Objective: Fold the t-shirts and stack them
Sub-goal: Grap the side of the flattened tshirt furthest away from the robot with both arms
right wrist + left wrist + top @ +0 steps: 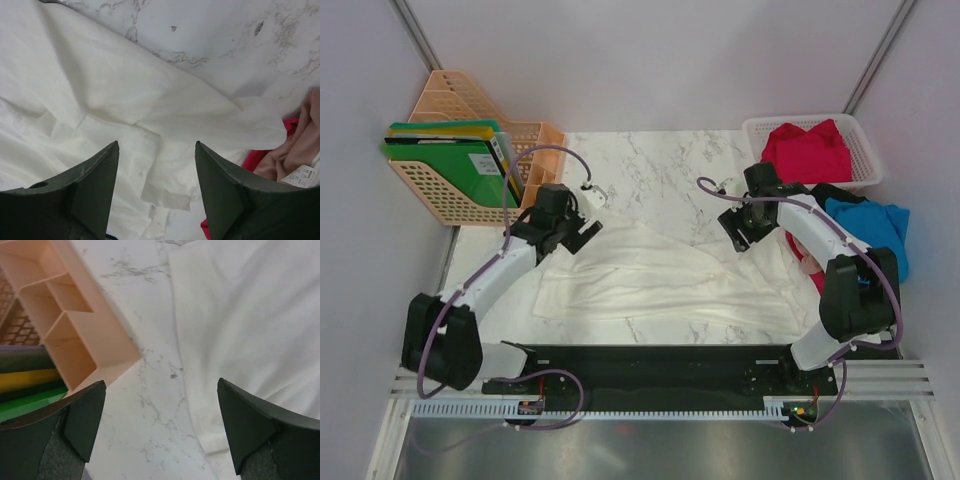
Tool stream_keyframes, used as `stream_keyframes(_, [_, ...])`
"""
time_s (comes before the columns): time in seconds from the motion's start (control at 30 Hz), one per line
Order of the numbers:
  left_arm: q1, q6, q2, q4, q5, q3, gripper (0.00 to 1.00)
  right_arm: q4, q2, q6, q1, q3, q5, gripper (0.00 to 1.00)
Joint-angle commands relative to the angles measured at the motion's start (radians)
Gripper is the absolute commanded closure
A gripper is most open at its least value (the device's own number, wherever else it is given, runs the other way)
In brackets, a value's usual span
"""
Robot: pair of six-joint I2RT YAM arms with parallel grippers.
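A large white t-shirt (660, 280) lies spread and creased across the marble table (650, 165). My left gripper (582, 234) is open and empty above the shirt's far-left edge; the left wrist view shows the shirt (250, 325) under the right finger and bare marble between the jaws. My right gripper (745, 235) is open and empty over the shirt's right part (125, 110), near a folded corner. A red shirt (807, 152) lies in the white basket (865, 150). A bright blue shirt (870, 225) lies at the right, with beige cloth (295, 155) and red cloth (252, 160) beside it.
A peach plastic rack (470, 150) with green folders (445, 160) stands at the far left; its corner shows in the left wrist view (70, 330). A black mat (650, 365) lies along the near edge. Grey walls close in on both sides.
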Motion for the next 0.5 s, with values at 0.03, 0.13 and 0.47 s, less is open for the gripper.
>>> stream_keyframes(0.03, [0.03, 0.096, -0.179, 0.276, -0.143, -0.138, 0.0, 0.07, -0.016, 0.035, -0.01, 0.04, 0.103, 0.29])
stream_keyframes(0.13, [0.068, 0.085, -0.225, 0.292, -0.201, -0.174, 0.0, 0.064, -0.019, 0.044, -0.013, 0.036, 0.152, 0.29])
stream_keyframes(0.47, [0.128, 0.07, -0.24, 0.319, -0.209, -0.212, 0.0, -0.144, -0.108, 0.029, -0.12, 0.013, 0.162, 0.32])
